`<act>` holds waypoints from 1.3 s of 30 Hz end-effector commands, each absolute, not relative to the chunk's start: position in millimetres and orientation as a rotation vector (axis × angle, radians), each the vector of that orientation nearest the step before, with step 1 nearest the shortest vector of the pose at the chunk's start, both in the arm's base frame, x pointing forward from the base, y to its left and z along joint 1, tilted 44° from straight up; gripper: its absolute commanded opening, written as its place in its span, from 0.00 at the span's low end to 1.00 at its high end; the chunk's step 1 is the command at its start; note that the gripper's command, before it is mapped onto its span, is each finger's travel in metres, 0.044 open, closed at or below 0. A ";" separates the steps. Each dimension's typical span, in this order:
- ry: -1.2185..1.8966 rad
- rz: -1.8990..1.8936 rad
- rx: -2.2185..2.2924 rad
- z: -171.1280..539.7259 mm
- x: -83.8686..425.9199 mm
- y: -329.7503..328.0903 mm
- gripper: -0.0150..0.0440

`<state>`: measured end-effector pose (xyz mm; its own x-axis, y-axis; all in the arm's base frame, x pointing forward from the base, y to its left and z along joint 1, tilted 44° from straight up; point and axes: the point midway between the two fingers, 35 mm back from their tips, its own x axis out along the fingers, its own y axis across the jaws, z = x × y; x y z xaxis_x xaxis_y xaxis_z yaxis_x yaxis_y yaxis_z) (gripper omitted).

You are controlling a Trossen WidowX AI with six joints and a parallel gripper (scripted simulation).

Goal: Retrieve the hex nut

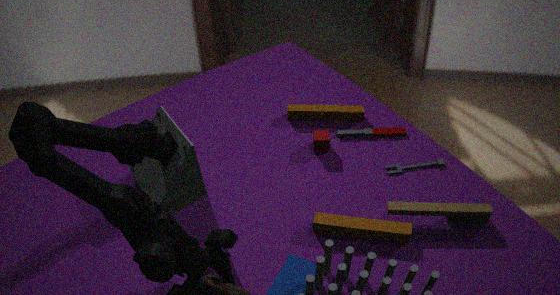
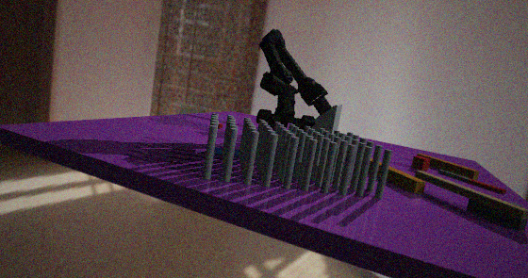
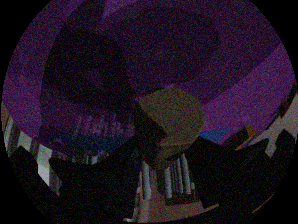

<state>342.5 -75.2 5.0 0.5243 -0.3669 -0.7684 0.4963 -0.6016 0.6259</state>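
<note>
My gripper (image 1: 212, 278) (image 3: 161, 135) is low over the table at the front left of the spacer field and is shut on a tool with a tan-brown handle (image 3: 170, 117) (image 1: 216, 282). The tool's working end is hidden. The grey standing spacers (image 1: 350, 271) (image 2: 292, 155) stand upright in rows. The blue taped strip (image 1: 292, 275) lies on the table right beside the spacers, between them and my gripper. The hex nut does not show in any view. In the exterior view the arm (image 2: 285, 81) rises behind the spacers and they hide the gripper's lower part.
Yellow-brown bars (image 1: 325, 111) (image 1: 362, 225) (image 1: 440, 209), a red block (image 1: 321, 140), a red-handled tool (image 1: 372, 132) and a grey forked tool (image 1: 415, 167) lie on the purple table (image 1: 250, 129). A grey upright plate (image 1: 177, 169) stands by the arm.
</note>
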 end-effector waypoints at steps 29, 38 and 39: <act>0.101 -1.187 1.872 2.2 364.6 -65.0 0.25; 0.101 -1.186 1.873 0.5 369.8 -62.5 0.25; 0.101 -1.186 1.873 0.3 370.4 -62.3 0.25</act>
<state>364.6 -65.4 -2.5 0.5252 -0.3667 -0.7679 0.4955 -0.6019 0.6263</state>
